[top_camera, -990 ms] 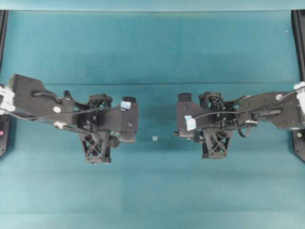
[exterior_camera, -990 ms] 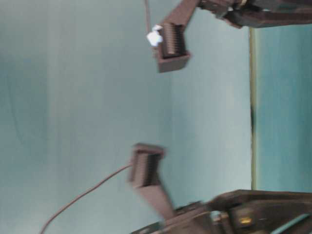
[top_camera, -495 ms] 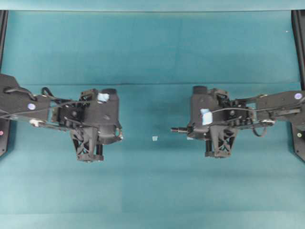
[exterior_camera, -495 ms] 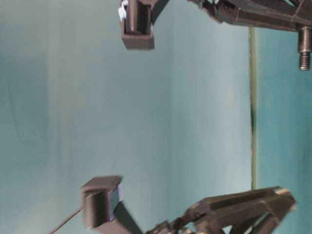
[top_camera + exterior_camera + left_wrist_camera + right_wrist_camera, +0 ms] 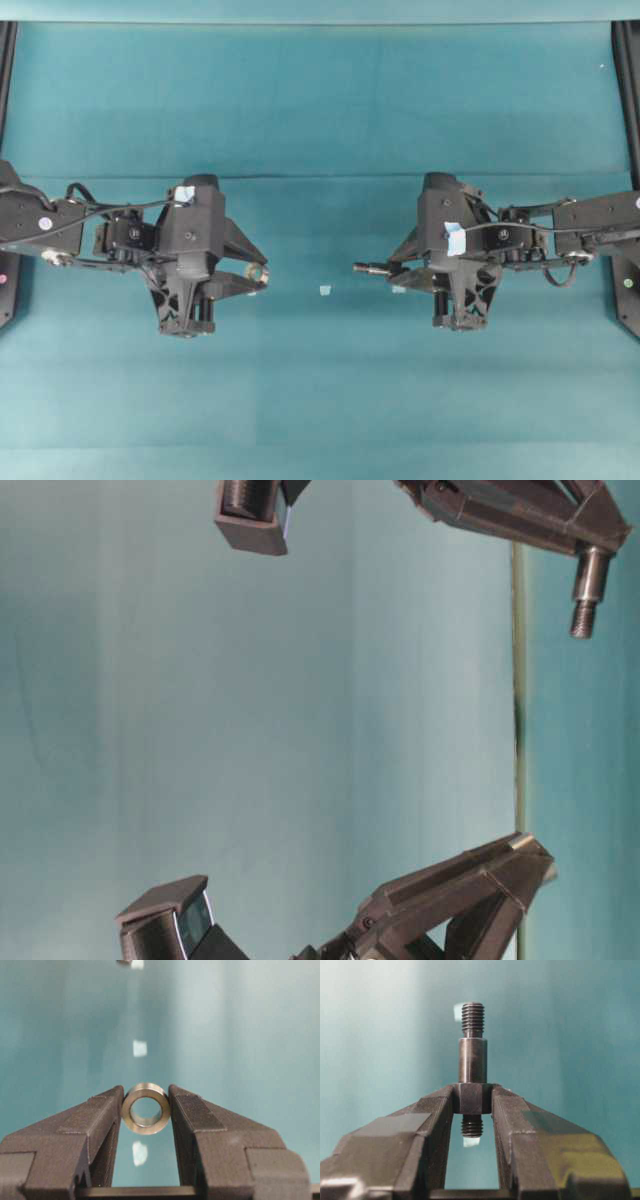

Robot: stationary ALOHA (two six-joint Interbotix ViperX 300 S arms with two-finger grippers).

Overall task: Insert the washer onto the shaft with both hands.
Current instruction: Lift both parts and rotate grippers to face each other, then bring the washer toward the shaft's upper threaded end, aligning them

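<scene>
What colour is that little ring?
Shiny silver; the washer shows best in the left wrist view.

I see the washer (image 5: 145,1108), a thick silvery ring, pinched between my left claw (image 5: 145,1110) tips, hole facing outward. The shaft (image 5: 472,1067), dark and stepped with threaded ends, sits clamped at its wider collar in my right claw (image 5: 472,1100).

I work at a lab bench: teal mat (image 5: 320,100) under me, black frame rails (image 5: 626,90) at its edges.
</scene>
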